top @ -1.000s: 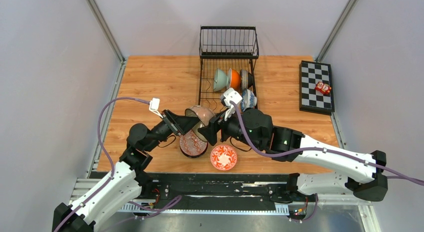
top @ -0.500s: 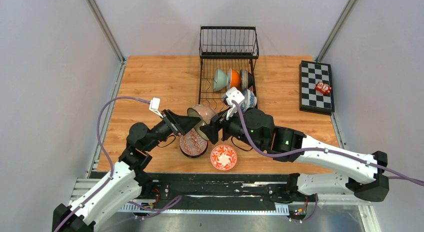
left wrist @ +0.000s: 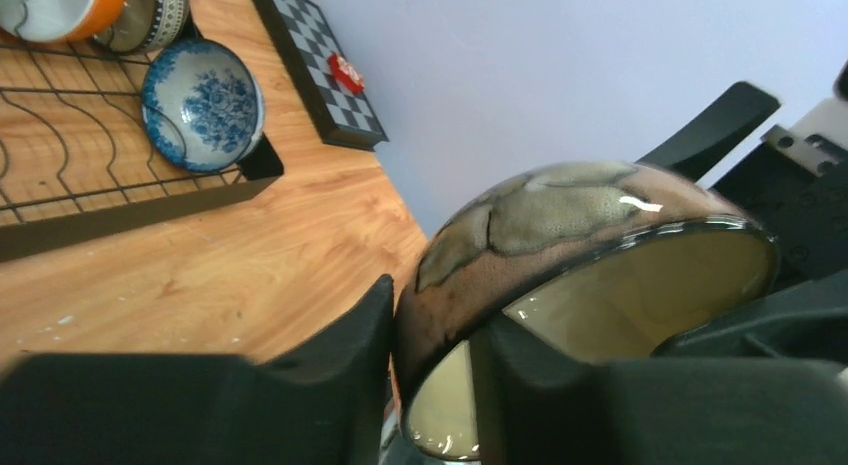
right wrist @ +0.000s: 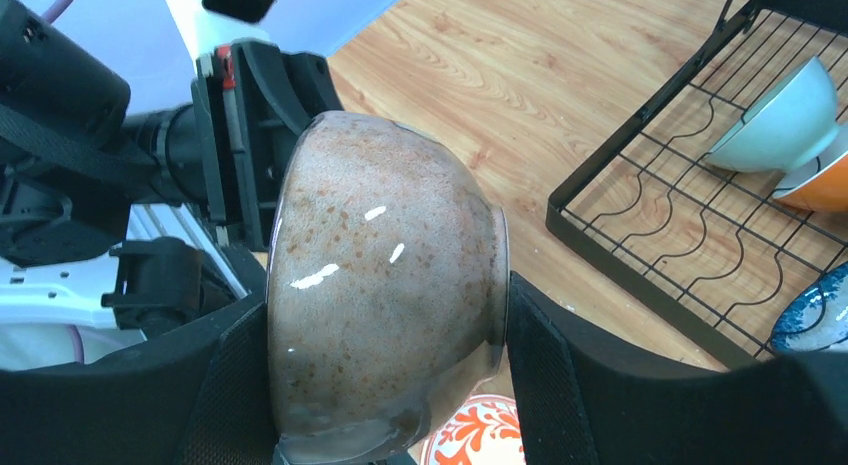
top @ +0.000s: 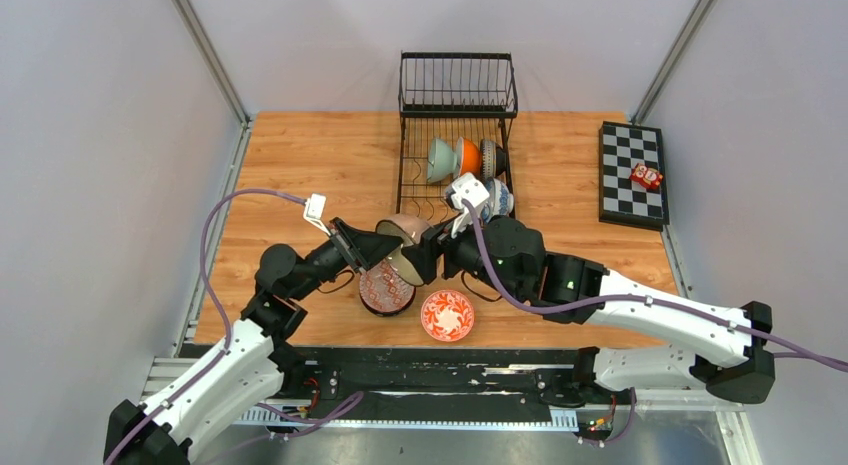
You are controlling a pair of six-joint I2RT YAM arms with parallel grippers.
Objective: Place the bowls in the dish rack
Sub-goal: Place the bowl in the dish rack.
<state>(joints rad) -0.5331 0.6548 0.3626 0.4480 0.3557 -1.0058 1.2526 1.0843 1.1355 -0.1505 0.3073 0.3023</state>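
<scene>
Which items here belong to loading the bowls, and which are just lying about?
Job: black wire dish rack; brown speckled ceramic bowl; red-patterned bowl; orange floral bowl; racked pale green bowl, plain orange bowl, dark patterned bowl, blue-and-white floral bowl.
Lying about: flat checkered board; small red object on it.

From the speckled bowl [top: 403, 228], you have open room at 12 o'clock over the dish rack's [top: 458, 113] left slots. The blue floral bowl [top: 497, 198] crowds 2 o'clock. The red-patterned bowl [top: 385, 288] and orange-red bowl [top: 447, 315] block the counter [top: 300, 165] from 5 to 7 o'clock.
</scene>
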